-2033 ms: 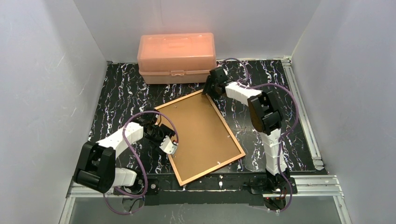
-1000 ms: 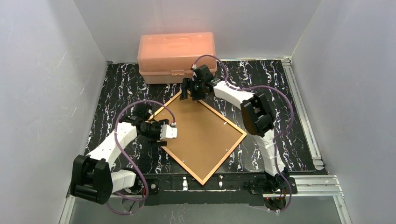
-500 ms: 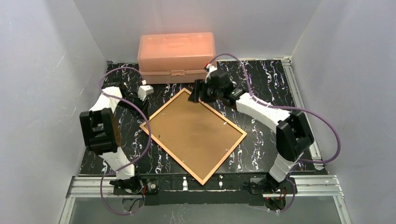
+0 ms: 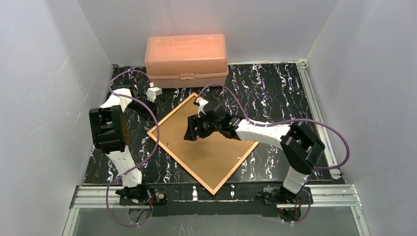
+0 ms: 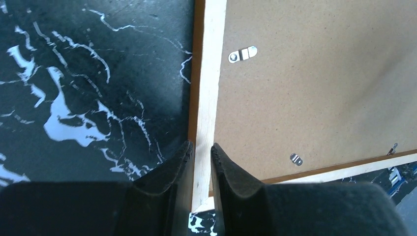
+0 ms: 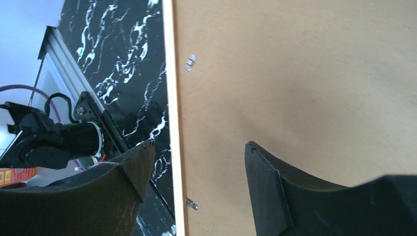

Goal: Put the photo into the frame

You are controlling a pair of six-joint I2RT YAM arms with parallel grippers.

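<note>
Presently, I see the frame lying back-up at centre; my right gripper hangs above it, jaws wide apart; my left gripper, far left, jaws a slit apart, grips nothing.

The frame lies flat at the centre of the table, one corner pointing up. The box stands behind it, upper centre. The left gripper hangs below the box's left end, the right gripper over the frame's middle.
</note>
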